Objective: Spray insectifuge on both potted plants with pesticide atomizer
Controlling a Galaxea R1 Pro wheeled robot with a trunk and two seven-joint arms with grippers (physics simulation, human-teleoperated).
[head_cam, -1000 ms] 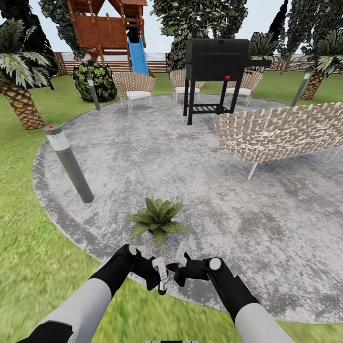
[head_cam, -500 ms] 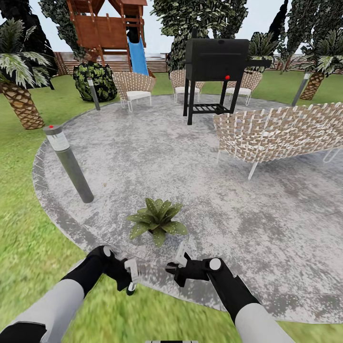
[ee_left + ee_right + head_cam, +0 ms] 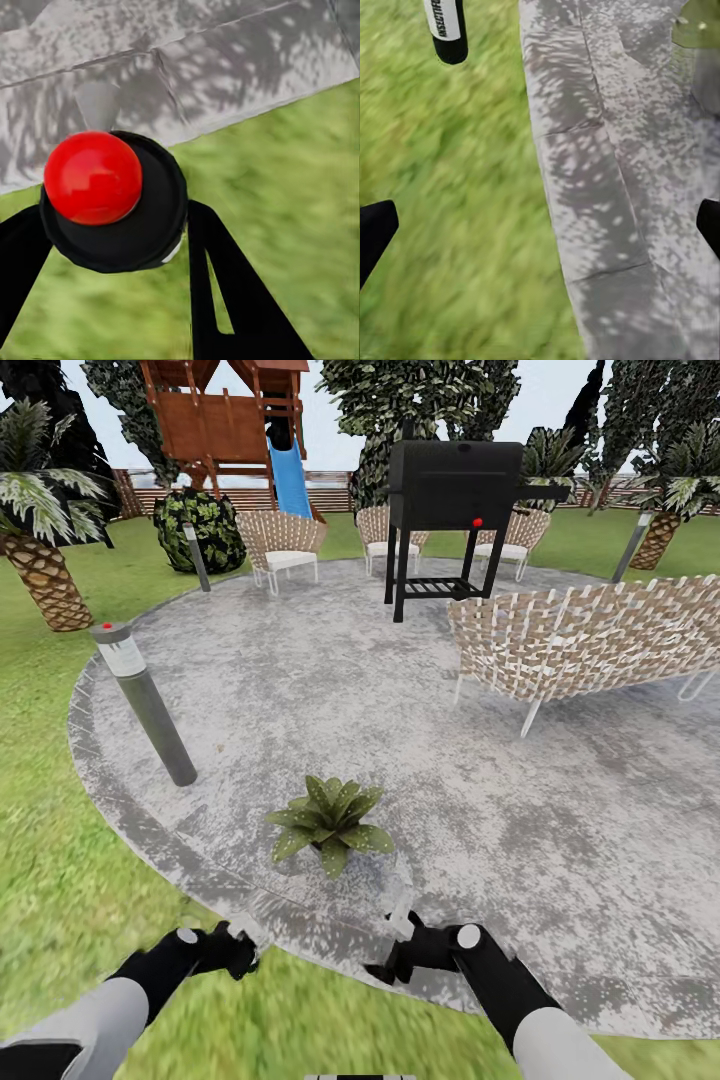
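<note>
One potted plant (image 3: 330, 822), a low green rosette, stands on the round grey patio (image 3: 300, 690) near its front edge. My left gripper (image 3: 238, 950) hangs over the lawn just below and left of the plant, shut on the pesticide atomizer (image 3: 247, 932). In the left wrist view the atomizer's red top and dark body (image 3: 94, 178) sit between the two black fingers (image 3: 217, 292). My right gripper (image 3: 395, 950) is open over the patio edge, right of the plant. In the right wrist view the right gripper (image 3: 540, 229) has its fingers spread wide, with the labelled atomizer (image 3: 446, 30) beyond them.
A grey bollard lamp (image 3: 145, 705) stands left of the plant. A wicker bench (image 3: 580, 635), a black grill (image 3: 455, 490) and wicker chairs (image 3: 282, 545) occupy the patio's far side. A palm (image 3: 45, 575) and a play set (image 3: 230, 420) stand beyond, on the lawn.
My left arm has swung left and down with the atomizer, away from the right gripper. The right gripper has dropped slightly to the right. The plant has not moved.
</note>
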